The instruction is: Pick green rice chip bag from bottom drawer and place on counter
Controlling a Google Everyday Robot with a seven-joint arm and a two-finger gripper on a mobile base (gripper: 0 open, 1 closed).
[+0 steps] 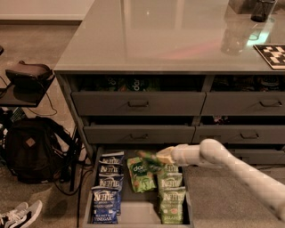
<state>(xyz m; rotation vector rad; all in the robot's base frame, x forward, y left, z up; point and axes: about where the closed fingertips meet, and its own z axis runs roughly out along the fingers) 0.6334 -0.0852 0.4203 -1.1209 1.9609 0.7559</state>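
Observation:
The bottom drawer [133, 216] is pulled open at the foot of the cabinet. My gripper [156, 156] reaches in from the right on a white arm and is shut on a green rice chip bag [146, 156], held tilted just above the drawer's back half. A second green rice chip bag [140, 174] with the dark "dang" logo lies flat in the middle of the drawer, just below the gripper. The glossy grey counter [156, 35] spreads above the drawers.
Blue Kettle bags [108, 191] fill the drawer's left column and olive Kettle bags [172, 198] its right. Shut drawers [138, 103] stack above. A dark cup [262, 9] and checkered marker [271, 55] sit on the counter's right. A backpack [31, 149] and shoe [18, 216] lie on the floor at left.

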